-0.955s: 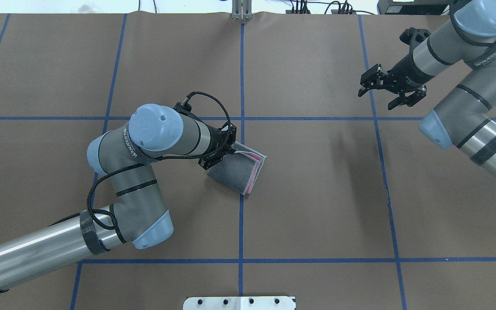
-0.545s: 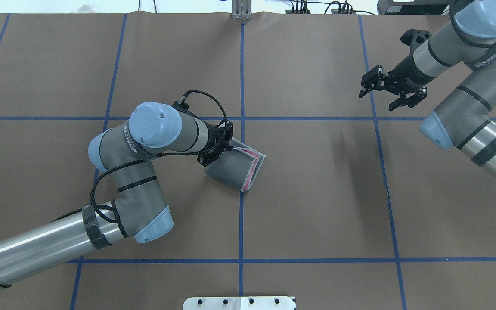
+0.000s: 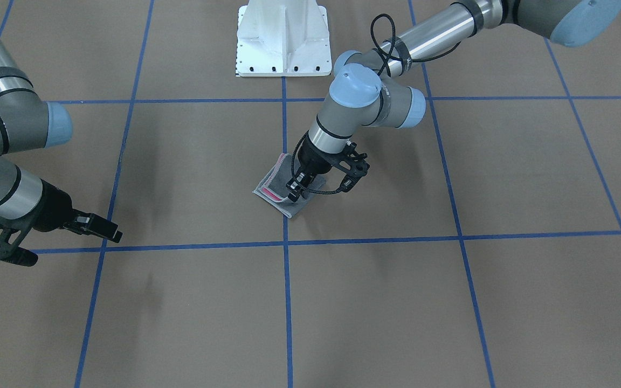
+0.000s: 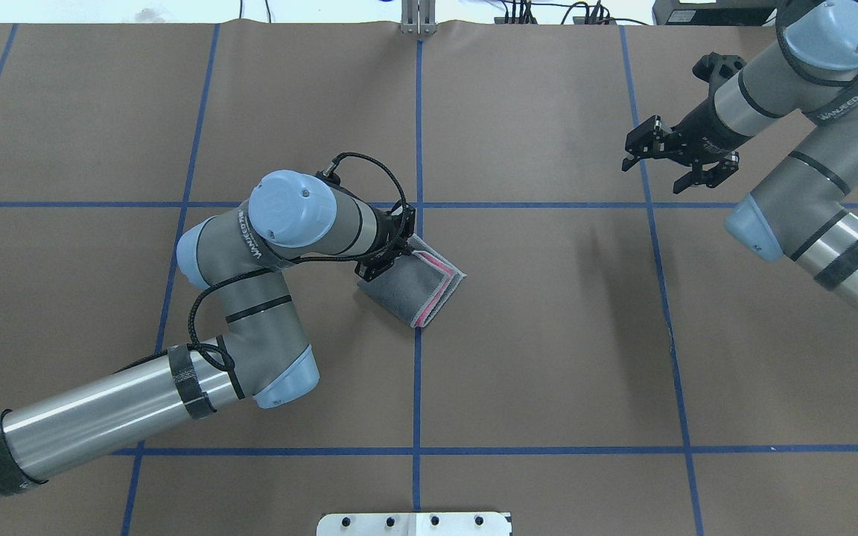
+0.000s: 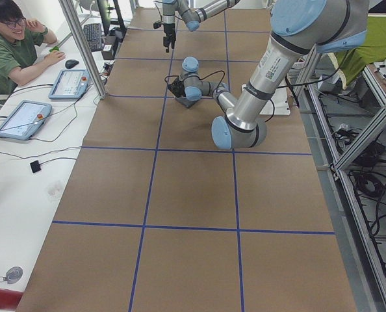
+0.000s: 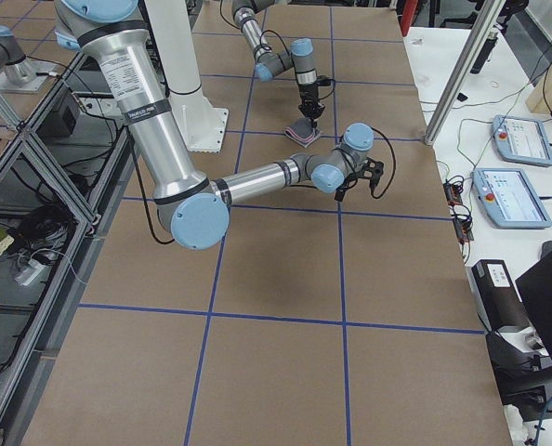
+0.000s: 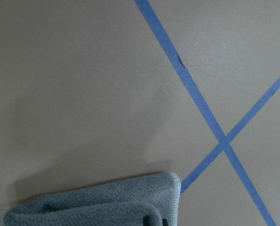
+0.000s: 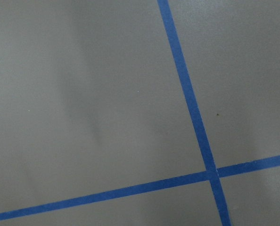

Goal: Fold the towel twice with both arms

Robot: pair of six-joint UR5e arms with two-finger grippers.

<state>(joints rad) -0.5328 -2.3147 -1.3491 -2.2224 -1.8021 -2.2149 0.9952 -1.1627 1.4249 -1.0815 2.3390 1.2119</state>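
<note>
**Front-facing view:** the towel lies near the centre of the desk as a small thick square. It is grey outside, with a pink strip at its 8 o'clock edge. The left gripper points down onto it. I cannot tell whether its fingers are clamped on cloth or only resting there. The right gripper hangs well apart at 9 o'clock, with its fingers spread and nothing between them.

**Overhead view:** the towel lies across the middle tape line, with its 6 o'clock corner on the line. Pink and pale edges are stacked along its 4 o'clock side, which I read as several layers. The left gripper covers the towel's 10 o'clock corner. The right gripper is far off at 2 o'clock, fingers apart over bare desk.

**Left side view:** the left gripper is down at the towel, but too small for the grip to be judged.

**Right side view:** this shows the same, with the right gripper near but clear of the towel.

**Left wrist view:** a rounded grey fold of towel fills the 6 o'clock edge, one layer curled over another. A tape cross lies at 3 o'clock. No fingers show clearly.

**Right wrist view:** only desk and tape are visible.

**Progress:** both folds look done, since the towel is a quarter-size stack. What seems left is for the left gripper to let go and lift clear. The stack looks puffy, so it may need a press flat.
</note>
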